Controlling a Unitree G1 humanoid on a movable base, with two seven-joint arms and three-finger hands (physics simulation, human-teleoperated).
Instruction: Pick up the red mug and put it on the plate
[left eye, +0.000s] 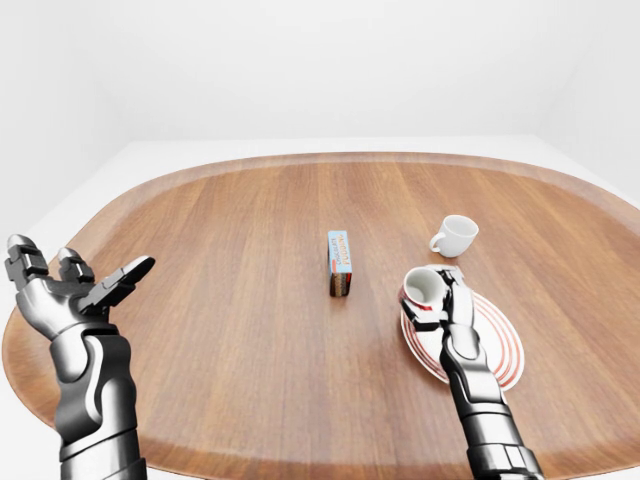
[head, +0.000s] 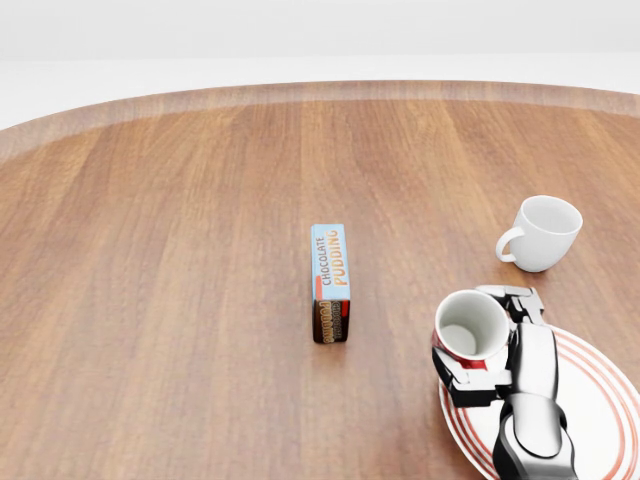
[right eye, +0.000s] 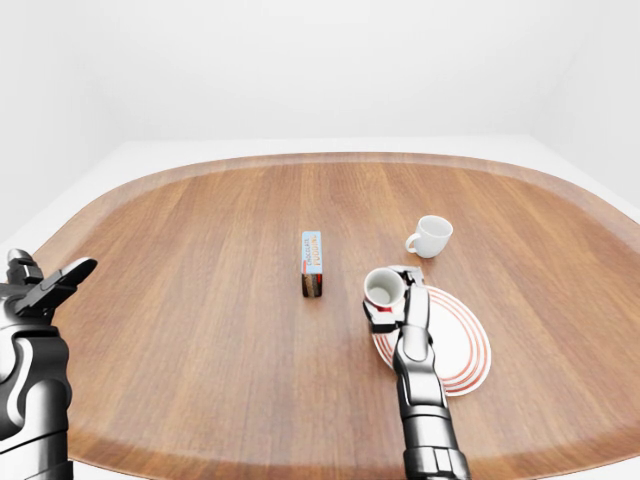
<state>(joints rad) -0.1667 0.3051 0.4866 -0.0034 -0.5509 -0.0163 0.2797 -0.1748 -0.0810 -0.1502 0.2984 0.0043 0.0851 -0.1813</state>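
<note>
1. The fingers (head: 468, 384) of the right hand (head: 505, 355) were clamped around the red mug (head: 470, 335), dark digits wrapping its red outer wall from below and from the side

2. The mug sat in that grip with its white inside facing up toward the head view, held over the left edge of the plate (head: 590, 405); I could not tell whether its base touched the plate or hung just above it

3. The right forearm rose from the bottom of the head view and lay across the plate's left part

4. The plate, white with red rings, rested on the wooden table (head: 180, 260) toward the lower right of the head view

5. Just above the plate in that view stood a white mug (head: 543, 232), upright, its handle to the left, apart from both the plate and the hand

6. Near the middle of the table, left of the held mug, a chocolate pudding box (head: 331, 282) lay with its long side running up and down the view, clear of everything else

7. Far off at the left edge of the left-eye view, the left hand (left eye: 65, 290) was raised beside the table with its fingers spread apart, holding nothing
</note>
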